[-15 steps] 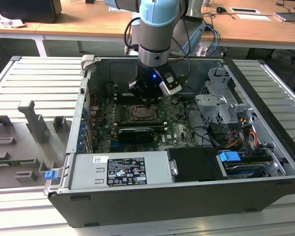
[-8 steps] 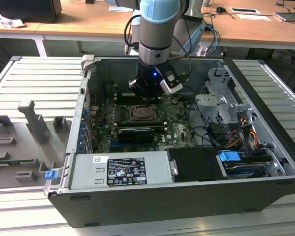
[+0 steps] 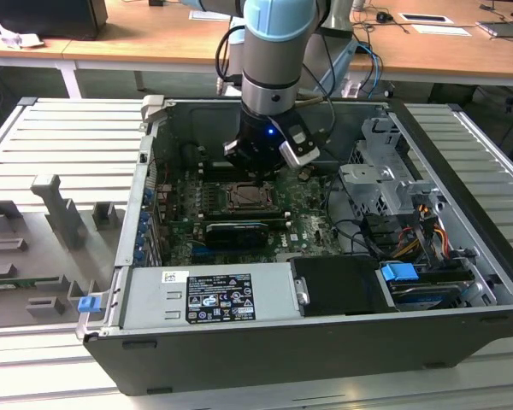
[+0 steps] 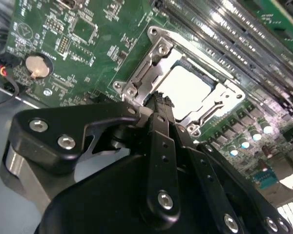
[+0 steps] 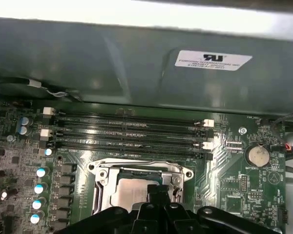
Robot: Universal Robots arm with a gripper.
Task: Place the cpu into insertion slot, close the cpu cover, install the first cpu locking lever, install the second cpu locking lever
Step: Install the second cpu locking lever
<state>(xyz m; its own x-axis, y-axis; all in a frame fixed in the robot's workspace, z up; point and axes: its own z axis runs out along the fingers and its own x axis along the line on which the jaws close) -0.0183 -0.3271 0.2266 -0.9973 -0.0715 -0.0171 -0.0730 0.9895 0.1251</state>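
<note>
The black two-fingered gripper [image 4: 158,100] hangs low inside the open grey computer case [image 3: 265,342], its fingers brought together into a narrow point with nothing between them. In the second wrist view that tip sits at the edge of the square grey-bronze metal cpu cover [image 4: 146,73], at about 7 o'clock from the chip; whether it touches the frame I cannot tell.

The pale silver-beige square cpu [image 4: 185,90] lies flat in the dark, metal-rimmed insertion slot [image 4: 217,85], and the cover frame lies down around it, the chip showing through its centre window. The gripper's black linkage hides the near corner of the frame, so the levers there are hard to make out.

In the first wrist view the cpu [image 5: 132,190] is cut off low down by the gripper body [image 5: 158,192], with the cover [image 5: 102,178] framing it. The long black memory slots [image 5: 129,134] run at 12 o'clock from the socket, and a round silver coin battery [image 5: 258,155] sits toward 3 o'clock (a second look at it comes in the other wrist view).

In the exterior view the pale blue and grey robot arm [image 3: 274,51] comes down over the green motherboard [image 3: 299,226], and the socket [image 3: 250,198] appears just below the wrist, small and dark, its detail unclear.
</note>
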